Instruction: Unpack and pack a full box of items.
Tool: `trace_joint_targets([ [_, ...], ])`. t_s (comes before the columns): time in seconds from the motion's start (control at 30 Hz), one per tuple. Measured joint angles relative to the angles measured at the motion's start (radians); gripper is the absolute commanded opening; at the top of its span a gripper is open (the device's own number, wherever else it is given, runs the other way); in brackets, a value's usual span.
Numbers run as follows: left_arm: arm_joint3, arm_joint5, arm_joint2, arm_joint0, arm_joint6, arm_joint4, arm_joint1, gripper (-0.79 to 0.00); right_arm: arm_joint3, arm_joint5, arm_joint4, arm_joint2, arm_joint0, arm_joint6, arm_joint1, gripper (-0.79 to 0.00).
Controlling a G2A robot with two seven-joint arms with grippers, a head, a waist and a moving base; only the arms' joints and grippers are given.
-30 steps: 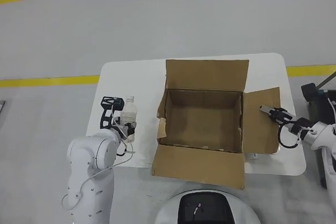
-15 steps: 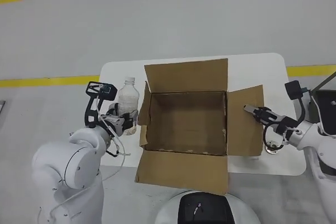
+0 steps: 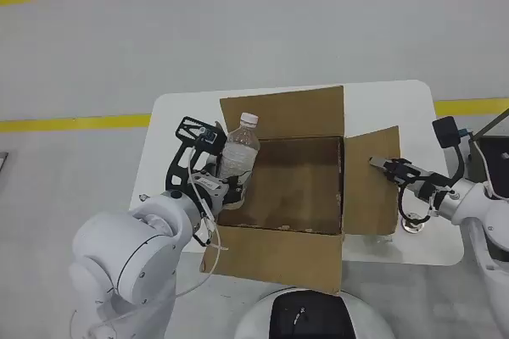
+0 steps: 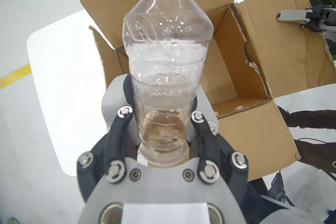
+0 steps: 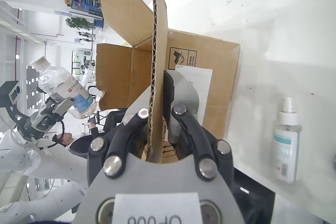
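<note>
Two end effectors are closed: we observe the left end effector [image 4: 160, 107] clamping the water bottle [image 4: 166, 51] over the left wall of the cardboard box [image 3: 276, 254], and the right end effector [image 5: 157, 101] pinching its right flap [image 5: 157, 38].

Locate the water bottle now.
Top view: the bottle is clamped in the left jaws, over the open box's left wall, cap toward the far flap.

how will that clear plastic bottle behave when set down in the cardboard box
The clear plastic bottle with a white cap is tall and narrow, so it will probably tip. Its round body would likely roll once down. The left tool grips it low near the base, so the thin ribbed walls may flex.
</note>
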State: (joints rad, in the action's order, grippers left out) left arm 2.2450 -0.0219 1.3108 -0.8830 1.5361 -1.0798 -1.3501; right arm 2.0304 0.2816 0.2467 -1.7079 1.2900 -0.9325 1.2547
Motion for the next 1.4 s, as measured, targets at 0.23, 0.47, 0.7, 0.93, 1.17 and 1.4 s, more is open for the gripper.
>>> trace_joint_targets([
  [0.23, -0.095, 0.011, -0.051, -0.008, 0.000, 0.031, 0.006, -0.785, 0.032, 0.010, -0.013, -0.012, 0.010, -0.011, -0.011, -0.785],
  [0.47, -0.236, 0.039, -0.095, 0.001, -0.020, 0.020, 0.007, -0.785, 0.052, -0.014, -0.003, -0.012, 0.020, -0.010, -0.023, -0.785],
  [0.7, -0.383, 0.078, -0.118, 0.021, -0.060, 0.022, 0.005, -0.785, 0.051, -0.018, -0.013, -0.007, 0.027, 0.006, -0.031, -0.785],
  [0.93, -0.379, 0.078, -0.117, 0.021, -0.059, 0.022, 0.005, -0.785, 0.046, -0.023, -0.021, -0.004, 0.029, 0.005, -0.033, -0.785],
  [1.17, -0.415, 0.098, -0.107, -0.004, -0.106, 0.027, 0.006, -0.785, 0.042, -0.032, -0.024, 0.003, 0.039, 0.027, -0.033, -0.785],
  [1.4, -0.527, 0.240, -0.149, 0.050, -0.096, 0.111, -0.010, -0.785, 0.024, -0.039, -0.017, 0.019, 0.055, 0.069, -0.039, -0.785],
])
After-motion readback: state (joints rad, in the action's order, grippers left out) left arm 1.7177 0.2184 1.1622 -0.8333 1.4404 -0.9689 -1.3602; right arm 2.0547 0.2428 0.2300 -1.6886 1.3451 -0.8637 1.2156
